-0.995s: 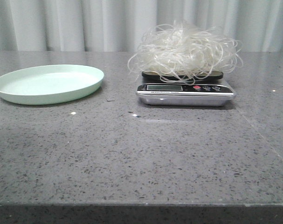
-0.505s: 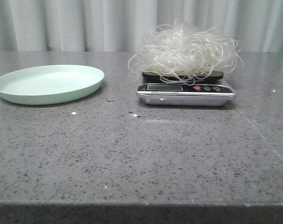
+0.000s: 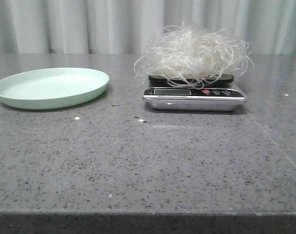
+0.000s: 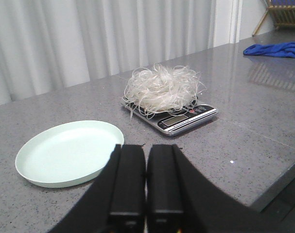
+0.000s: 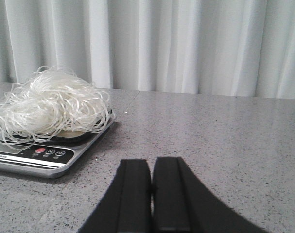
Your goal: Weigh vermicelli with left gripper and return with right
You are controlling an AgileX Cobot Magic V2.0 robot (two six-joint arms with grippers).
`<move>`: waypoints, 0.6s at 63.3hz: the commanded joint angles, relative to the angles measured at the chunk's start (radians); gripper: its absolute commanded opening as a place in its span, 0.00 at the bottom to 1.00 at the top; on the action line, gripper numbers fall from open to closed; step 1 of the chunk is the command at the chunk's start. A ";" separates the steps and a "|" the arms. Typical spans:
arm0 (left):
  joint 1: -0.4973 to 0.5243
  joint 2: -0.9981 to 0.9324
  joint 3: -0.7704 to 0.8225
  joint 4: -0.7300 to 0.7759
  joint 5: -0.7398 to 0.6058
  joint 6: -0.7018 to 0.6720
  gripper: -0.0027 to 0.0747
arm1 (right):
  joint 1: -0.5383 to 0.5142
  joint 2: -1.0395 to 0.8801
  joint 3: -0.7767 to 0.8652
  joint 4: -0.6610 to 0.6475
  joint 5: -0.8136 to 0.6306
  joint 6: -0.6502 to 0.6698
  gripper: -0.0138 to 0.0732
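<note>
The vermicelli point(image 3: 194, 52) is a fluffy whitish tangle lying on the digital scale point(image 3: 194, 96) at the back right of the table; it also shows in the left wrist view point(image 4: 162, 88) and the right wrist view point(image 5: 47, 104). The mint-green plate point(image 3: 52, 87) sits empty at the back left, also in the left wrist view point(image 4: 69, 151). Neither gripper shows in the front view. My left gripper point(image 4: 146, 148) is shut and empty, held back from the plate. My right gripper point(image 5: 151, 162) is shut and empty, to the right of the scale point(image 5: 38, 155).
The grey speckled table point(image 3: 148, 161) ends at a front edge near the bottom of the front view. White curtains point(image 3: 89, 24) hang behind. A blue cloth point(image 4: 276, 48) lies far off on the counter in the left wrist view.
</note>
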State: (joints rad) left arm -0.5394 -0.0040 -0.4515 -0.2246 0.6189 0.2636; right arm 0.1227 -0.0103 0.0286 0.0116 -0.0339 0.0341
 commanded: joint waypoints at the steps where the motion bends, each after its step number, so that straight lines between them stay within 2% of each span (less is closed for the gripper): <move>1: -0.003 0.003 -0.017 -0.019 -0.078 -0.001 0.21 | 0.001 -0.016 -0.009 -0.012 -0.103 -0.002 0.37; 8: -0.003 0.003 -0.017 -0.019 -0.080 -0.001 0.21 | 0.001 -0.016 -0.027 0.029 -0.210 0.001 0.37; 12: -0.003 0.003 -0.017 -0.019 -0.076 -0.001 0.21 | 0.001 -0.012 -0.065 0.049 -0.205 0.001 0.37; 22: -0.003 0.003 -0.017 -0.019 -0.069 -0.001 0.21 | 0.001 0.081 -0.236 0.052 -0.080 0.001 0.37; 38: -0.003 0.003 -0.017 -0.019 -0.069 -0.001 0.21 | 0.001 0.386 -0.508 0.052 0.074 0.001 0.37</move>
State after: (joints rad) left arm -0.5394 -0.0040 -0.4449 -0.2246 0.6230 0.2636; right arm 0.1227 0.2625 -0.3759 0.0591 0.0411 0.0341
